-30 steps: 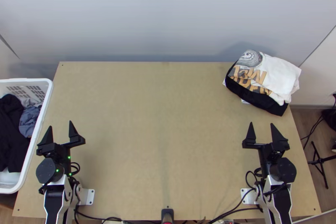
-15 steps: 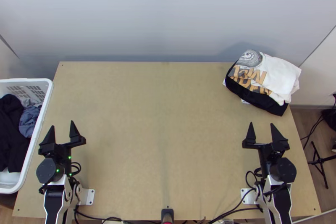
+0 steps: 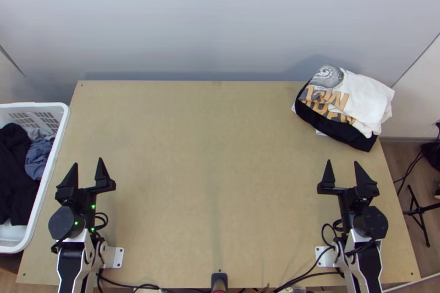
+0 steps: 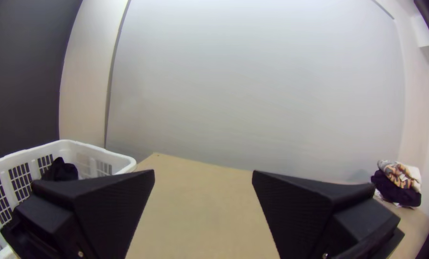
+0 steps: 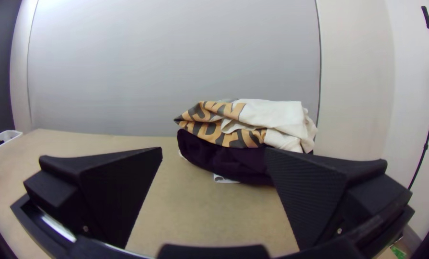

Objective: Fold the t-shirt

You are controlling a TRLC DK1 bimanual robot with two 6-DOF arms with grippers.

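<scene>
nearest, the left gripper (image 3: 88, 161) and the right gripper (image 3: 342, 161) stand over the near part of the table (image 3: 214, 155), each with its two fingers wide apart and nothing between them. both point up the board, probably a waiting pose that leaves the middle free for spreading cloth.

beyond the robot's left edge sits the white basket (image 3: 53, 166), holding black cloth (image 3: 14, 177) and a blue-grey piece (image 3: 38, 158), loosely bunched — likely parked there as the supply, within the left arm's reach. which piece is the t-shirt i can't tell; if it is one of these, folding has yet to begin and the next move is a pick by the left gripper, which could drag out two pieces at once.

farthest, at the far right corner, a pale printed garment (image 3: 368, 98) lies folded on dark cloth (image 3: 344, 133) — seemingly finished work, set aside. its tan lettering sits beside a grey swirl.
</scene>
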